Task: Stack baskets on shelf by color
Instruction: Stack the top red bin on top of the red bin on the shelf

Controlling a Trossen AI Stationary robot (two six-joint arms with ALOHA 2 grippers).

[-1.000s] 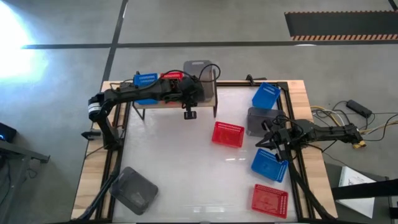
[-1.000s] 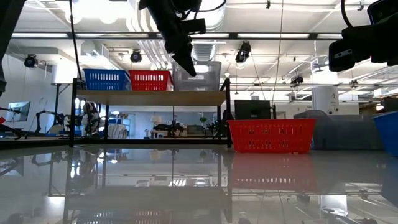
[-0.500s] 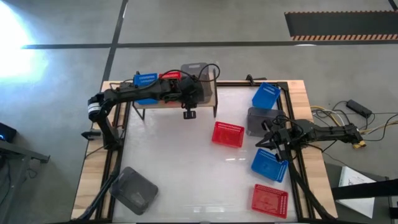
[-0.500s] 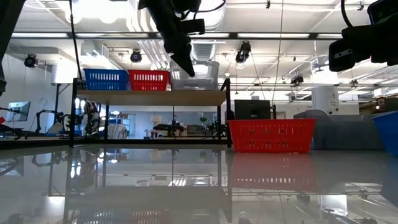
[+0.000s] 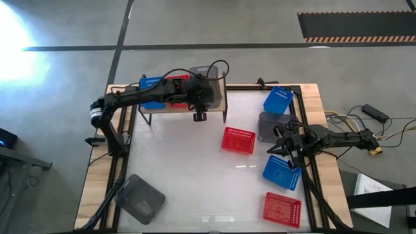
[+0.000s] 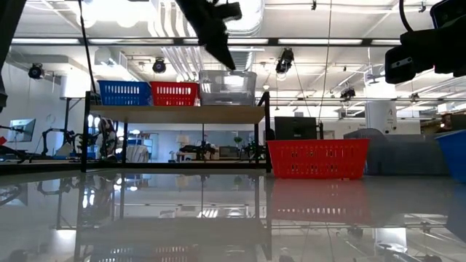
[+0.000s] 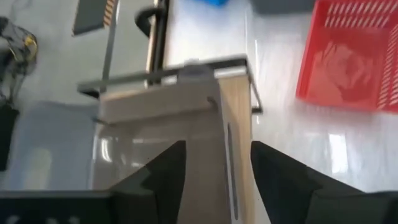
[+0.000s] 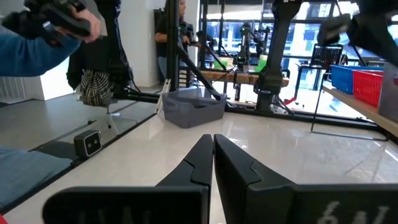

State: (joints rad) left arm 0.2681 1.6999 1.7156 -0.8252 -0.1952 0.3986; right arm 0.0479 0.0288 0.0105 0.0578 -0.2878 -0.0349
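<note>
On the shelf (image 6: pixel 175 114) a blue basket (image 6: pixel 125 92), a red basket (image 6: pixel 175 93) and a grey basket (image 6: pixel 228 87) rest side by side on their bottoms. The grey one sits at the shelf's right end. My left gripper (image 6: pixel 226 60) hangs open just above the grey basket's rim and touches nothing. In the left wrist view its fingers (image 7: pixel 166 177) stand apart over the wooden plank (image 7: pixel 205 121). My right gripper (image 8: pixel 212 148) is shut and waits at the table's right edge (image 5: pixel 278 147).
Loose baskets lie on the white table: red (image 5: pixel 238 140), grey (image 5: pixel 272 125), blue (image 5: pixel 278 99), blue (image 5: pixel 281 170), red (image 5: pixel 283 209) on the right, grey (image 5: pixel 140 198) at the near left. A person's sleeve (image 8: pixel 37 50) shows beyond the table.
My left gripper has opened and let go of the grey basket, which has settled level on the shelf's right end. The gripper is now rising from it.
</note>
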